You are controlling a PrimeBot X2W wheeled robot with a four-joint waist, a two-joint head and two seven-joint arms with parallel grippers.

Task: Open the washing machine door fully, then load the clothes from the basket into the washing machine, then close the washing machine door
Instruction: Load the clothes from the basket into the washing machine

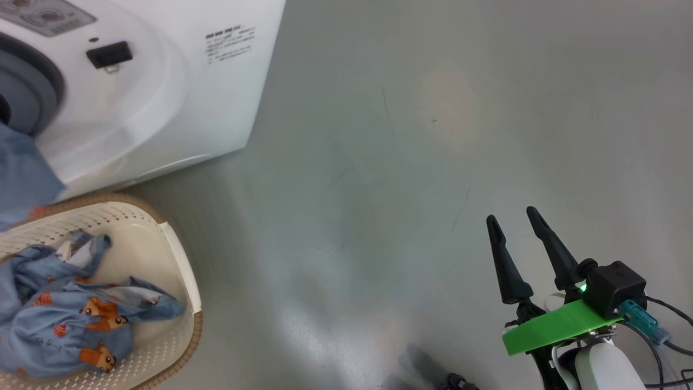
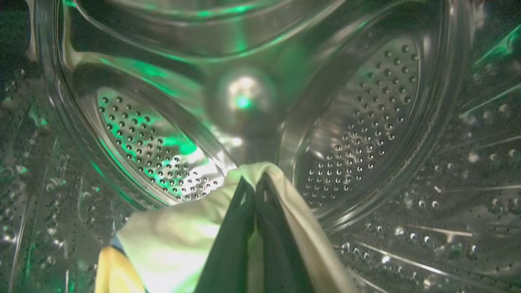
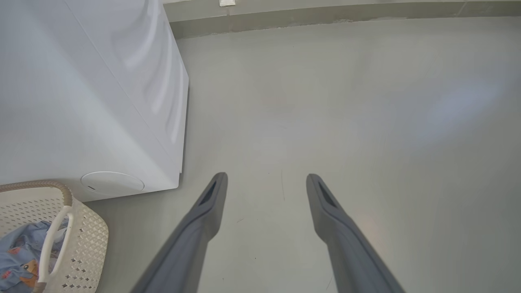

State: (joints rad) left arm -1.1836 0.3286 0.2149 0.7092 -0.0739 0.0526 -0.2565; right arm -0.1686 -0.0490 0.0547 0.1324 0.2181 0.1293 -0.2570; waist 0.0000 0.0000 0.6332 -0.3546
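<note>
Left gripper (image 2: pixel 255 191): deep inside the steel drum (image 2: pixel 366 122), fingers pinched together on a fold of the cream cloth (image 2: pixel 175 240). The cloth drapes over both fingers and hangs down and to the left in the left wrist view. Loading step, judging by this.

Right gripper (image 1: pixel 511 214): fingers spread, holding nothing, over bare floor (image 1: pixel 379 162), well apart from the washing machine (image 1: pixel 162 108).

Basket (image 1: pixel 181 281): on the floor, close against the machine's front. The blue bear-print fabric (image 1: pixel 65 319) lies bunched in it, its folds heaped up at the middle.

A strip of blue fabric (image 1: pixel 21 168) hangs at the machine's mouth below the grey gasket (image 1: pixel 27 92), over the basket's far rim. Cannot tell what holds it.

Handling, as judgement:
- Both cloths look light, limp and not fragile, and will sag from a single pinch.
- A trailing end may catch on the gasket or basket rim.
- Take the bear-print fabric at a raised fold near the heap's middle, pinching several layers, not a loose corner.
- Let the cream cloth go deep in the drum so that no part lies across the opening.
</note>
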